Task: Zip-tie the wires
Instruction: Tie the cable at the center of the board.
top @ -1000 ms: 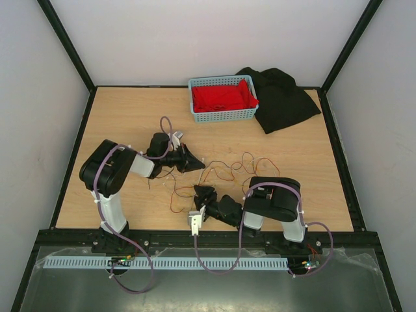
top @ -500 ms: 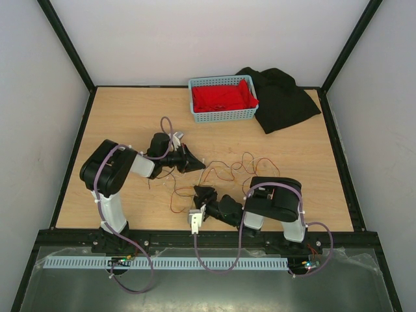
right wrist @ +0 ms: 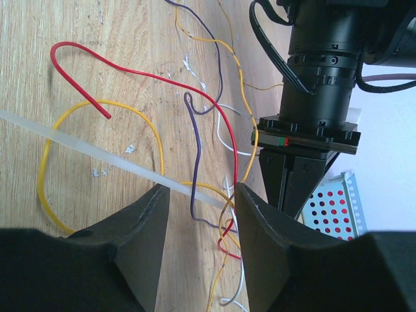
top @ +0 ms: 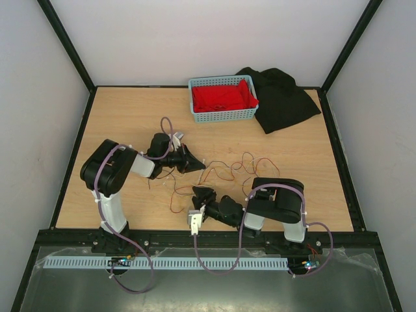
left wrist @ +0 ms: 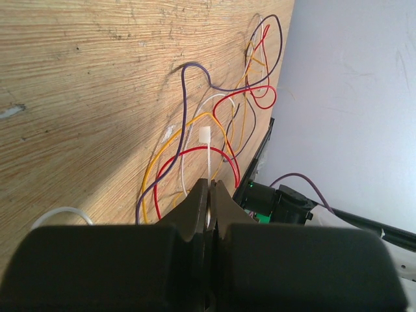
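Since the earlier frame, the right arm has barely moved in the top view, and its jaws stand a little narrower.

Step in hand, as judged: passing the zip tie [left wrist: 208, 156] to the second gripper so it can be looped round the wires [left wrist: 184, 110].

The left gripper [left wrist: 209, 185] is fully closed on the strip. The strip's head projects just beyond the fingertips, at centre frame, over the loose wires on the table [top: 130, 117].

The right gripper [right wrist: 198, 195] is partly open and grips nothing. The strip runs in from the left edge of its wrist view and ends in the gap between its fingers.

The next move calls for closing on the strip alone. Yellow and purple strands lie just beneath it and could be pinched.
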